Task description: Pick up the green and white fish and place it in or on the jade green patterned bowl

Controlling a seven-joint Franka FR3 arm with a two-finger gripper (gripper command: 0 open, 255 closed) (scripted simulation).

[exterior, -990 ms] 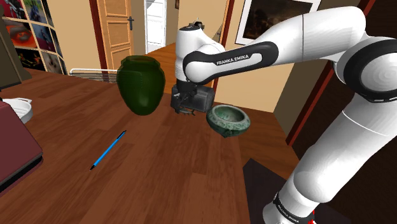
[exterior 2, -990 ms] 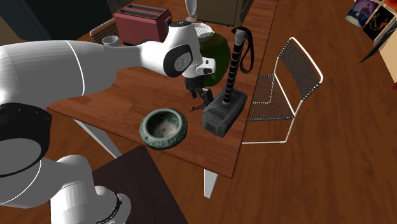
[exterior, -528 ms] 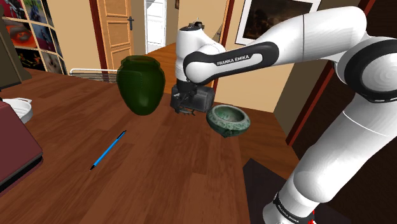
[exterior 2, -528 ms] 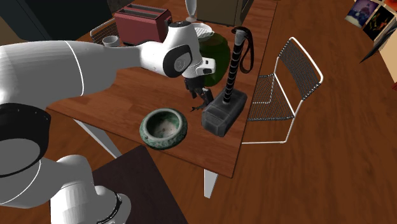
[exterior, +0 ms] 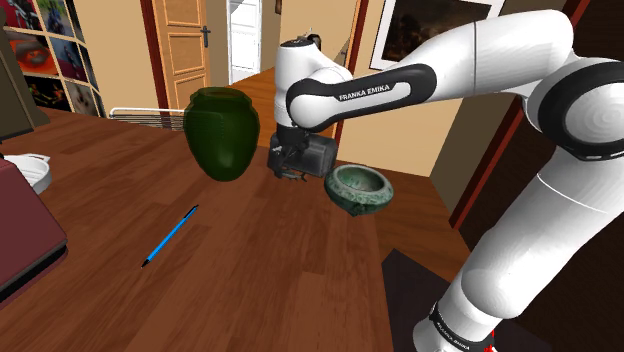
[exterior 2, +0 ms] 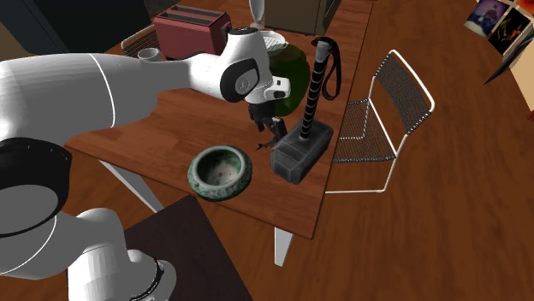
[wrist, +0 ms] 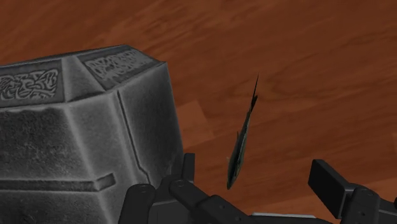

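Note:
The fish (wrist: 240, 149) is a thin, dark green sliver seen edge-on over the wooden table, close beside a grey hammer head (wrist: 83, 133). My gripper (wrist: 257, 175) is open and straddles it; the fish is nearer one finger (wrist: 186, 167) and neither finger touches it. In the shoulder view the gripper (exterior: 290, 172) hangs low over the table between the dark green vase (exterior: 222, 132) and the jade green patterned bowl (exterior: 358, 188). The bowl (exterior 2: 221, 174) stands empty near the table's edge, a short way from the gripper (exterior 2: 272, 134).
The big hammer (exterior 2: 301, 152) stands on its head right by the gripper, with its handle (exterior 2: 318, 77) upright. A blue pen (exterior: 170, 236) lies on the table (exterior: 250, 280). A red toaster (exterior 2: 188, 26) and a wire chair (exterior 2: 385, 111) are farther off.
The arm's upper link has shifted very slightly. The gripper, fish and bowl stay where they were.

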